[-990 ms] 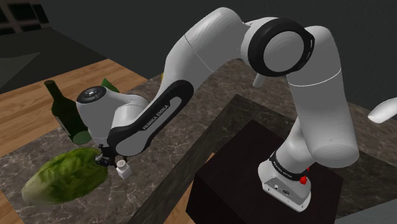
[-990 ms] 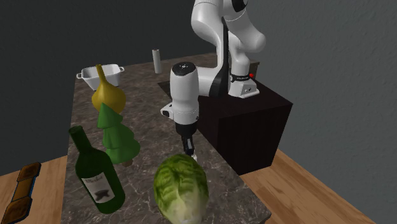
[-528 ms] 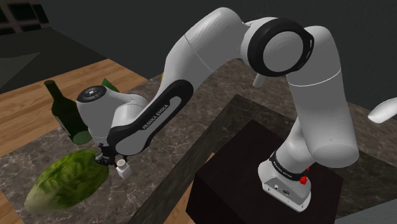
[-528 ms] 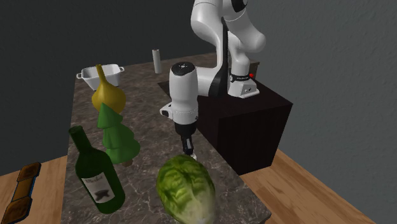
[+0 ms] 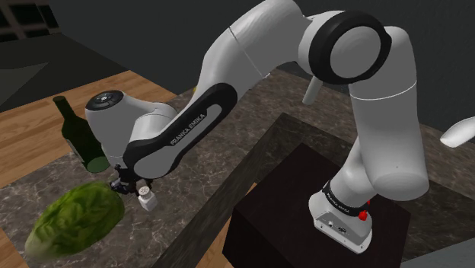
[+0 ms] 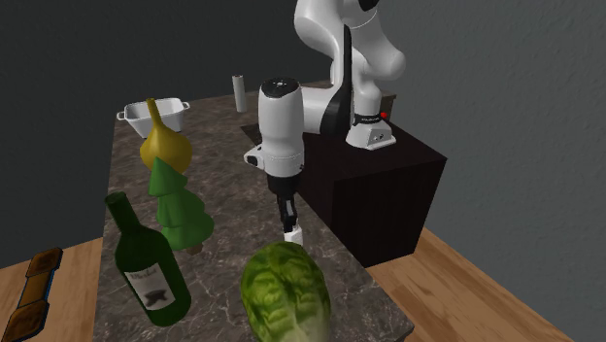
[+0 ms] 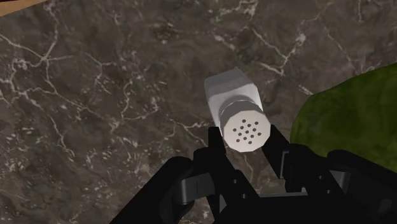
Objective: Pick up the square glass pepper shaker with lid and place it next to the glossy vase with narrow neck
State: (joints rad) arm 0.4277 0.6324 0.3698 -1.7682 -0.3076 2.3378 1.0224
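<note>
Between the black fingers of the hand (image 7: 245, 137) sits the pepper shaker (image 7: 230, 94), clasped at its round perforated lid, square whitish body over the dark veined marble table (image 7: 95, 83). Just beside it, a leafy lettuce (image 7: 347, 118) is cut off. Farther along, a green tree figure (image 6: 178, 209) hides the glossy yellow vase's (image 6: 161, 146) base.

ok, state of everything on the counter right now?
gripper: shut on the pepper shaker
pepper shaker: lid on, clasped at the lid end
lettuce: lying on the counter
wine bottle: upright
green tree figure: upright
yellow vase: upright
grey cylinder: upright
</note>
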